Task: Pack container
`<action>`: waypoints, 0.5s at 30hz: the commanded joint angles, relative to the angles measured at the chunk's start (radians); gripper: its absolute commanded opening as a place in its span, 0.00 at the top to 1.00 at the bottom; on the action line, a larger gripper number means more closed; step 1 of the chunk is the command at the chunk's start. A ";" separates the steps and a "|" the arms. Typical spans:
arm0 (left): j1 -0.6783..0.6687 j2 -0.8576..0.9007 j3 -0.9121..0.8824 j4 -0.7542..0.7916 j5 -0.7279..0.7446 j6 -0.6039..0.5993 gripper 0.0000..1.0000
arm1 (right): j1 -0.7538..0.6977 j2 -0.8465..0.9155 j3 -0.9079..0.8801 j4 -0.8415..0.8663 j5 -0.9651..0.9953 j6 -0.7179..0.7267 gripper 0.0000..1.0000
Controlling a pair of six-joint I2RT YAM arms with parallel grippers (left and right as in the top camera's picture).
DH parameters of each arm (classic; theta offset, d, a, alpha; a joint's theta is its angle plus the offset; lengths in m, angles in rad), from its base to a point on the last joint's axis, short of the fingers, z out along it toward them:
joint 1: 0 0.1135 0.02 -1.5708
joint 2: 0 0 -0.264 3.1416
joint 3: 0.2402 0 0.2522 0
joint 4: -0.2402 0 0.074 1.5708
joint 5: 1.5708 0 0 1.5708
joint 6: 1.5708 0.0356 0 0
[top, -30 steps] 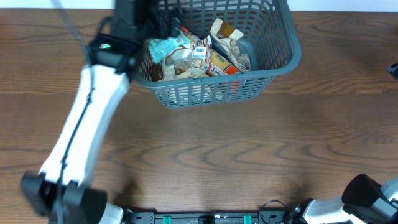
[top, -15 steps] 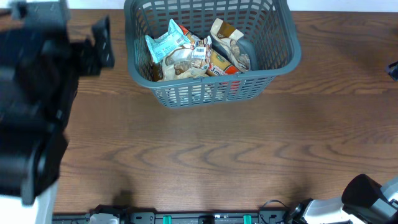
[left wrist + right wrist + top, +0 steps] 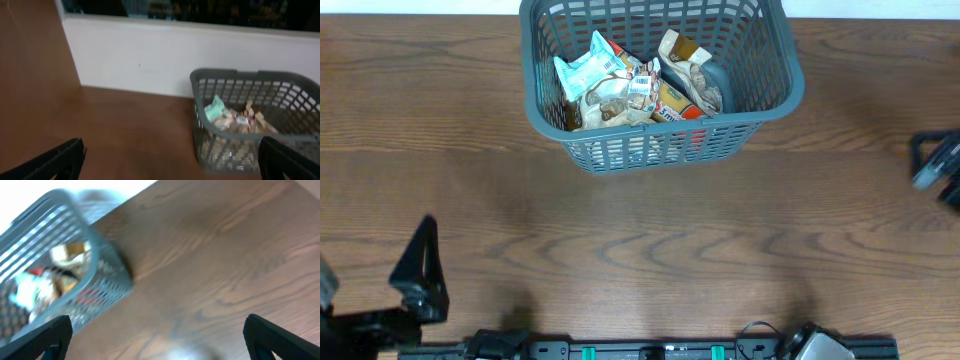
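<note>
Grey-teal plastic makes up the container (image 3: 650, 150), a rectangular basket with slotted lattice sides and a thick rim. It stands on the brown wooden table (image 3: 640, 250) at the far edge, about midway across. Snack packets are piled inside it, mostly toward its left half: a light-blue packet (image 3: 582, 68), a tan packet (image 3: 685, 62) and an orange packet (image 3: 670, 105) among them.

The left gripper (image 3: 420, 280) sits at the near-left corner of the table, well apart from the container. From its wrist camera its two dark fingertips (image 3: 55, 160) stand at opposite lower corners of the view, spread wide with nothing between them. The container (image 3: 230, 150) lies well beyond them, off toward the right-hand fingertip, close to a white wall (image 3: 130, 60).

The right gripper (image 3: 940, 165) is at the table's right edge, also well apart from the container and a little nearer than it. Its wrist view is blurred, yet its fingertips (image 3: 280, 335) show far apart and empty. There the container (image 3: 100, 280) lies ahead at the upper left, beyond the left-hand fingertip, with bare wood to its right.
</note>
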 commanded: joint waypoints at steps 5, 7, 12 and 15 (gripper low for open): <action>0.005 -0.011 -0.004 -0.071 -0.005 -0.042 0.01 | 0.137 -0.121 -0.183 -0.008 0.009 -0.016 0.01; 0.005 -0.011 -0.004 -0.086 -0.005 -0.042 0.01 | 0.175 -0.163 -0.231 -0.008 0.052 -0.016 0.01; 0.005 -0.011 -0.004 -0.104 -0.005 -0.042 0.01 | 0.240 -0.241 -0.279 -0.008 0.235 0.060 0.01; 0.005 -0.011 -0.004 -0.139 -0.005 -0.042 0.01 | 0.267 -0.283 -0.286 -0.008 0.242 0.055 0.01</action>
